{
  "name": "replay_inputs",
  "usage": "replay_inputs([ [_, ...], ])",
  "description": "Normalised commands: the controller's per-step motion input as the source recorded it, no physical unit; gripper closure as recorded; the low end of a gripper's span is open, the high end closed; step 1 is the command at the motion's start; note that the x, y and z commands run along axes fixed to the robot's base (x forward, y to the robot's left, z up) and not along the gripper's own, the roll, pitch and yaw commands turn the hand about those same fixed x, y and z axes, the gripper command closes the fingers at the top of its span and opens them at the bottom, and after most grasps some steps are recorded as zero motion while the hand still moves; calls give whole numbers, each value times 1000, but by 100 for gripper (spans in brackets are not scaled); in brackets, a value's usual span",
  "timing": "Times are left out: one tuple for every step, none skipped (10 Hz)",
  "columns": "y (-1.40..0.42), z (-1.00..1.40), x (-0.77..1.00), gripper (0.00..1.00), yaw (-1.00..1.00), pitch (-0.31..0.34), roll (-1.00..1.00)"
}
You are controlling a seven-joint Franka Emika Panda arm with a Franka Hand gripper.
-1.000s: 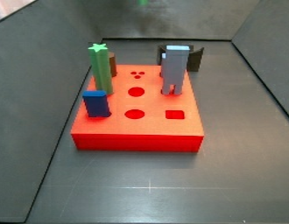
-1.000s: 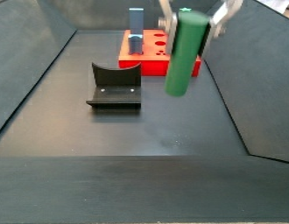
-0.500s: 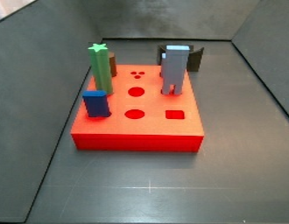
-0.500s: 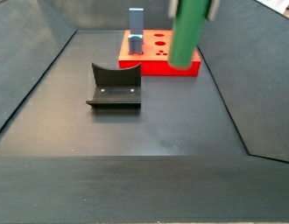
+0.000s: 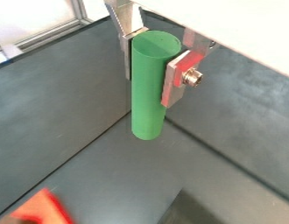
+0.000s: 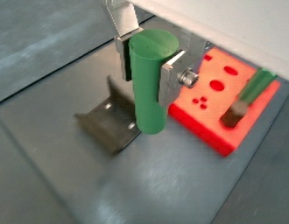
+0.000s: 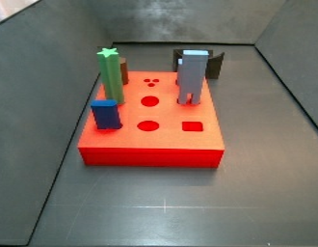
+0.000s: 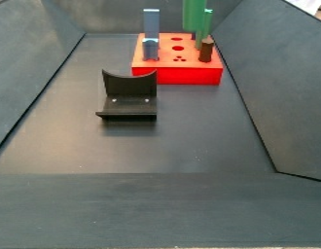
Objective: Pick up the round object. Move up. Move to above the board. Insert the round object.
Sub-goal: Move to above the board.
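Note:
My gripper (image 5: 150, 79) is shut on the round object (image 5: 147, 114), a plain green cylinder that hangs upright between the silver fingers in both wrist views. In a wrist view the gripper (image 6: 150, 83) holds the round object (image 6: 153, 114) high over the dark floor, above the fixture (image 6: 112, 131) and beside the board (image 6: 211, 118). The board (image 7: 148, 145) is a red block with round and square holes. Neither side view shows the gripper. A green shaft (image 8: 198, 17) runs off the top edge over the board (image 8: 176, 70); I cannot tell whether it is the held peg.
On the board stand a green star-topped peg (image 7: 110, 77), a blue block (image 7: 106, 114), a tall grey-blue peg (image 7: 192, 77) and a dark peg (image 8: 202, 47). The fixture (image 8: 126, 97) sits on the floor near the board. Sloping dark walls enclose the floor.
The green cylinder, large in the middle of the side view a second ago, has risen and moved toward the board. The pegs on the board have not moved.

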Motion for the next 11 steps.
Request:
replay_inputs([
  [-1000,159,15,100,11,14,43],
  [-1000,161,13,100,5,3,37],
  [-1000,162,11,100,7,3,31],
  [-1000,166,11,100,4,8,13],
  [-1000,167,11,100,11,14,5],
  [-1000,173,14,100,8,24,-5],
  [-1000,178,15,100,10,36,-4],
  [-1000,185,16,100,10,47,4],
  [-1000,190,21,100,8,60,-8],
  [-1000,190,34,100,9,69,1],
  [-1000,191,47,100,10,87,6],
])
